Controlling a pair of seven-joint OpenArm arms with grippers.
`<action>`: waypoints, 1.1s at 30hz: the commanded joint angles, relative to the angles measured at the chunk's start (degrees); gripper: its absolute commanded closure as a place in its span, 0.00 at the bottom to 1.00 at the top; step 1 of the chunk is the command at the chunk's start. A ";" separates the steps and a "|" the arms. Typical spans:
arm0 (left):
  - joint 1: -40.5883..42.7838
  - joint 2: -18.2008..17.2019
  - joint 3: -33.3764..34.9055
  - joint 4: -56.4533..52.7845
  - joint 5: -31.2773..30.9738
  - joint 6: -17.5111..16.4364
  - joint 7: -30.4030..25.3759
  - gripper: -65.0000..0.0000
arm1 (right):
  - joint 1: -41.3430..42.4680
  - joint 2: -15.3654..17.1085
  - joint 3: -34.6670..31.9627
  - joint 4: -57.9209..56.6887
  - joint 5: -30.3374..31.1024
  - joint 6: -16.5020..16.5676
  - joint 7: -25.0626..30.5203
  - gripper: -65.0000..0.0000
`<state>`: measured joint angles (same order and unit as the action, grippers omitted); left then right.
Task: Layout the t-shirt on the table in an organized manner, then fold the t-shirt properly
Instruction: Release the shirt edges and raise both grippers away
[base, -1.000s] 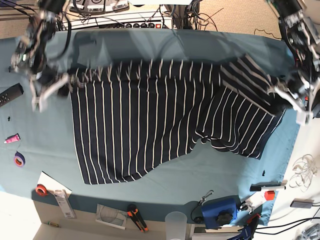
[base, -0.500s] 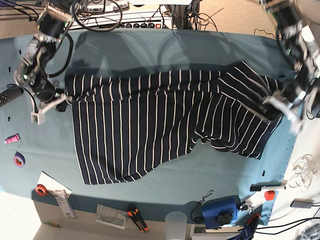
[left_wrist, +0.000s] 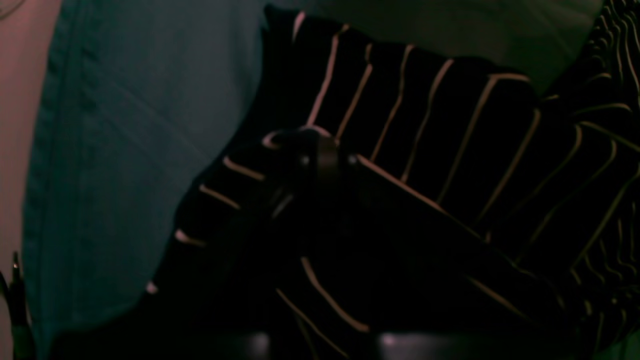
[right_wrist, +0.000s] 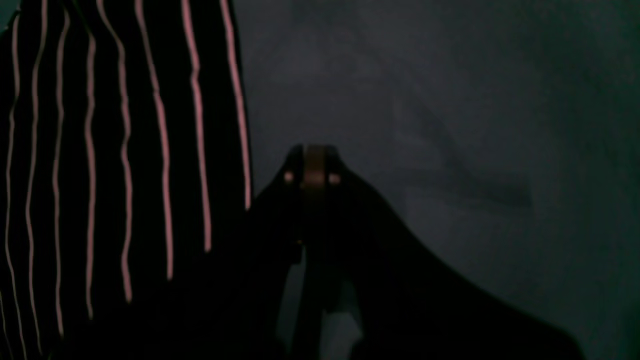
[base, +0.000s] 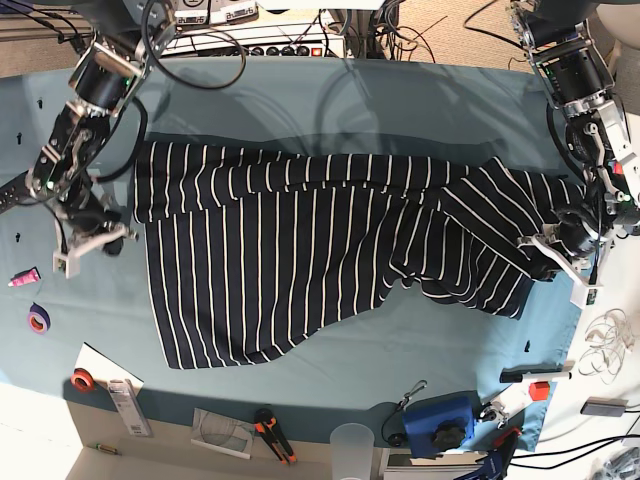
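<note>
On teal table (base: 300, 100), striped t-shirt (base: 300, 260), left tool (base: 560, 262) gripping it, right tool (base: 85, 245) closed empty.

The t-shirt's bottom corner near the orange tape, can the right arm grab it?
Probably yes. That corner of the t-shirt lies flat on the table with nothing on it, and the shut right gripper sits just beside that edge.
</note>
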<state>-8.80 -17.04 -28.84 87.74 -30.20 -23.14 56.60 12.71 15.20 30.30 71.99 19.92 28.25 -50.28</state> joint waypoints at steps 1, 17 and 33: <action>-1.22 -1.05 -0.15 -0.20 -0.74 -0.87 -1.97 1.00 | 1.42 0.96 0.11 0.87 0.46 -0.04 2.03 1.00; -3.13 -1.07 -0.15 -5.49 -7.15 -6.62 -0.02 0.97 | 1.73 4.72 0.02 -1.16 2.69 3.87 -1.51 1.00; -3.43 -4.83 -0.81 3.58 -13.14 -0.96 11.19 0.60 | 4.85 12.22 1.92 -0.42 37.83 9.79 -21.59 0.78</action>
<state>-11.11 -20.82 -29.23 90.30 -42.54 -23.90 68.62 16.43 25.98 31.99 70.50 56.69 37.54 -72.75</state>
